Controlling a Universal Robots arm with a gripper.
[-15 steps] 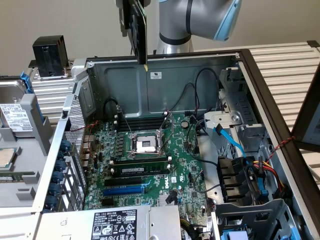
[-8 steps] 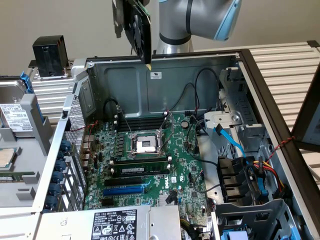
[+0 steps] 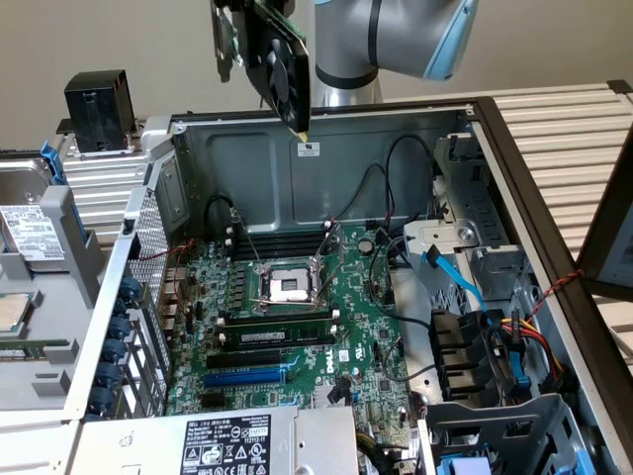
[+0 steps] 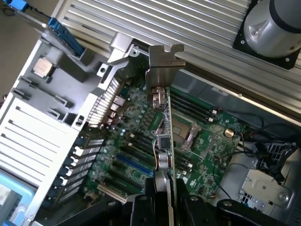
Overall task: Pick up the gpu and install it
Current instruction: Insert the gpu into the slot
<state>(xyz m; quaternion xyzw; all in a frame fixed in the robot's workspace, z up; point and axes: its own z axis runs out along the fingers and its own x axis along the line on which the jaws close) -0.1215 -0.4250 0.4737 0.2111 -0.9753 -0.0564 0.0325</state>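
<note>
The gpu (image 3: 277,61) hangs high above the open computer case, tilted, its round black fan facing the exterior view's right and its silver end bracket (image 3: 226,35) toward the exterior view's left. The wrist view looks along the gpu (image 4: 163,141) edge-on, with the silver bracket (image 4: 162,70) at its far end. My gripper (image 4: 165,200) is shut on the card's near end, a black finger (image 4: 140,207) on either side. Below lies the green motherboard (image 3: 307,327) with its expansion slots (image 3: 245,376) uncovered.
A RAM stick (image 3: 277,323) sits beside the CPU socket (image 3: 287,285). Cables (image 3: 396,247) cross the board's right side in the exterior view. The power supply (image 3: 213,445) lies at the front, a drive cage (image 3: 495,426) at the right, a black cooler (image 3: 97,109) outside the case.
</note>
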